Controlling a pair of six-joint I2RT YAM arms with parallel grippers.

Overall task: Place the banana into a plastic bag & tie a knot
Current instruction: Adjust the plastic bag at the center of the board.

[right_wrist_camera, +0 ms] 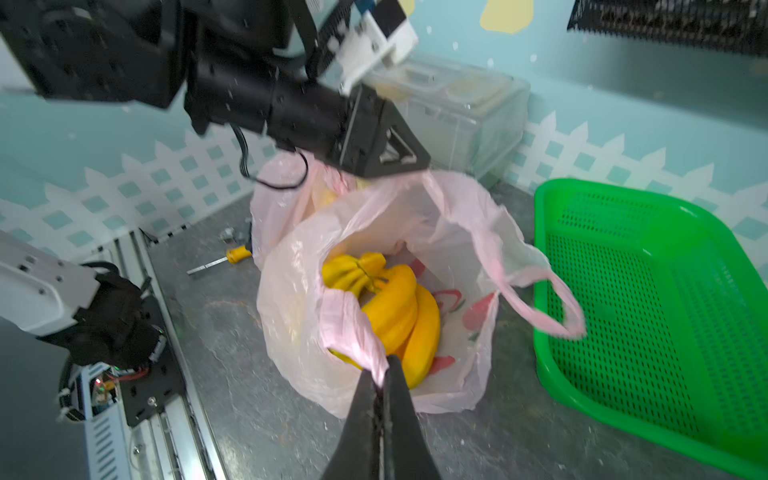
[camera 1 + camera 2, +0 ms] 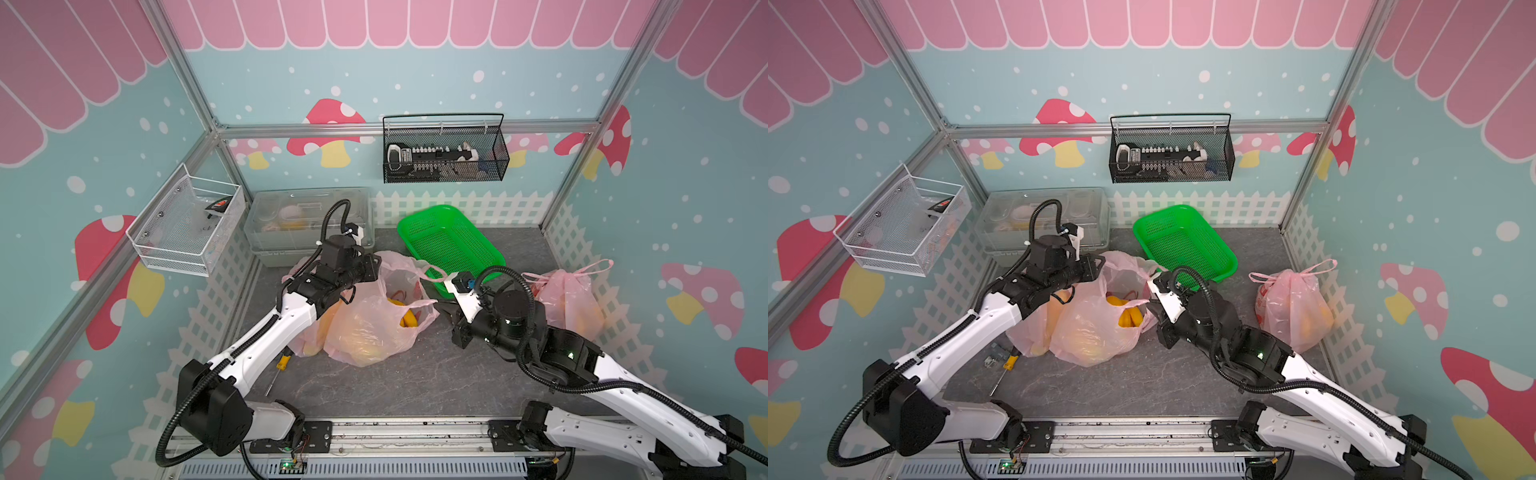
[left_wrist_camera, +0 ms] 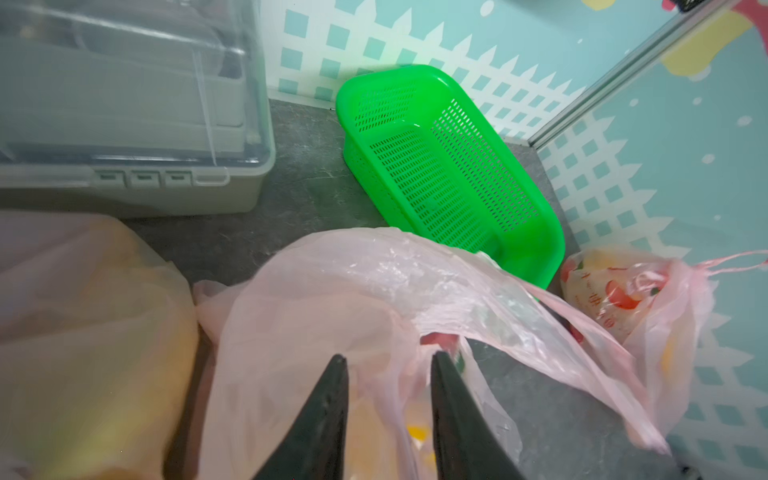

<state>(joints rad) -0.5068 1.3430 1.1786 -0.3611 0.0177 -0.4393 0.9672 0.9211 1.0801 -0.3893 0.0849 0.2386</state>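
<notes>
- Banana (image 1: pixel 399 307): smooth yellow bunch, lodged inside the open pink bag (image 1: pixel 291 299).
- Right gripper (image 1: pixel 380 372): pressed together on a twisted strip of the bag's rim.
- Left gripper (image 3: pixel 388 361): spread over the bag, nothing held.
- Risk: the thin film may be torn if pulled from one side only.

Stereo head high at the front, two wrist cams close in.
Both top views look down over the whole table (image 2: pixel 415 382) toward the back wall (image 2: pixel 395 83); left wrist faces the green basket (image 3: pixel 449 166), right wrist the pink bag (image 1: pixel 286 299), probably from the basket side (blurry); all share bag and basket.
</notes>
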